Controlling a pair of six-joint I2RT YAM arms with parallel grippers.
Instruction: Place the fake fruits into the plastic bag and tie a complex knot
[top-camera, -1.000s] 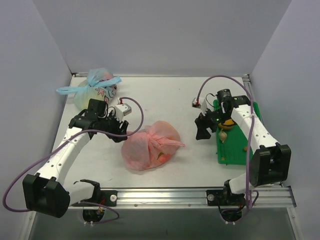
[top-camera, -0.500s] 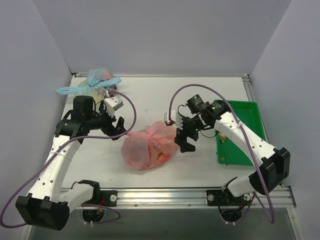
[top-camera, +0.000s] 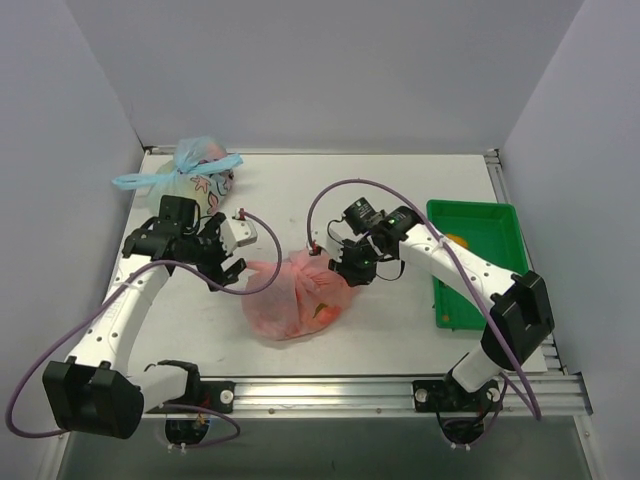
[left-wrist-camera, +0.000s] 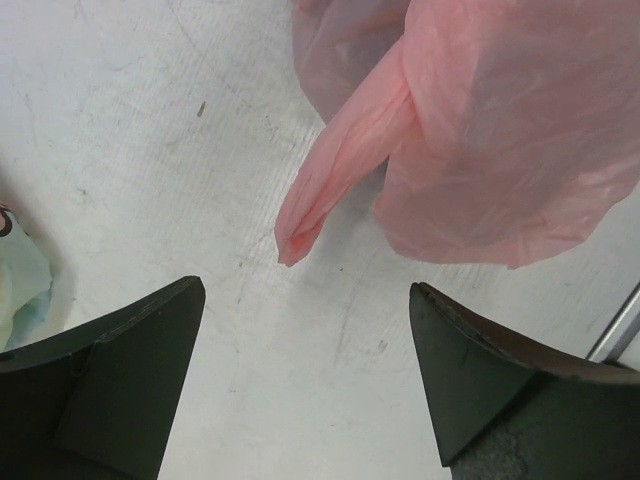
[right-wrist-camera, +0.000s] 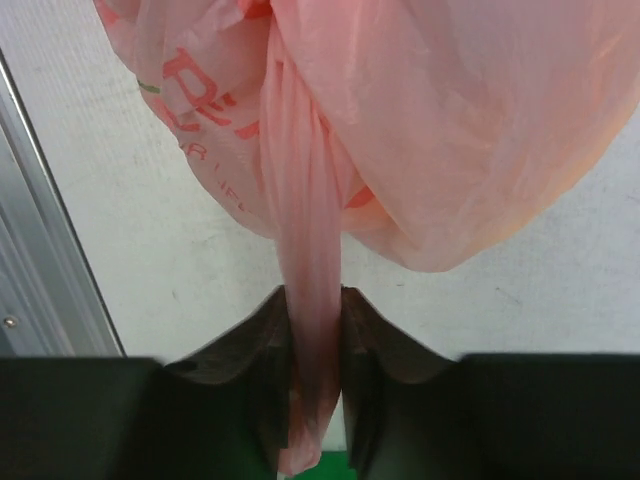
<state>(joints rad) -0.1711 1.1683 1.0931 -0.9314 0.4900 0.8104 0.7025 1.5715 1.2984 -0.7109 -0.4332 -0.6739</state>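
Observation:
The pink plastic bag (top-camera: 295, 298) lies bulging at the table's middle, with orange fake fruits (top-camera: 322, 312) showing dimly through it. My right gripper (top-camera: 347, 268) is at the bag's right side. In the right wrist view this gripper (right-wrist-camera: 315, 340) is shut on the bag's twisted right handle strip (right-wrist-camera: 310, 250), whose tip pokes out behind the fingers. My left gripper (top-camera: 230, 270) stands open just left of the bag. The pointed left handle end (left-wrist-camera: 340, 170) lies on the table ahead of its wide-apart fingers (left-wrist-camera: 140, 340), untouched. I cannot make out a knot clearly.
A tied pale blue flower-printed bag (top-camera: 195, 175) sits at the back left, close behind my left arm. On the right stands a green tray (top-camera: 485, 270) with a yellow fruit (top-camera: 457, 240) in it. A metal rail (top-camera: 330, 390) runs along the near edge.
My right gripper came left from the green tray to the bag and shut on its right handle strip. The left gripper moved slightly away from the bag's left end and opened wide.

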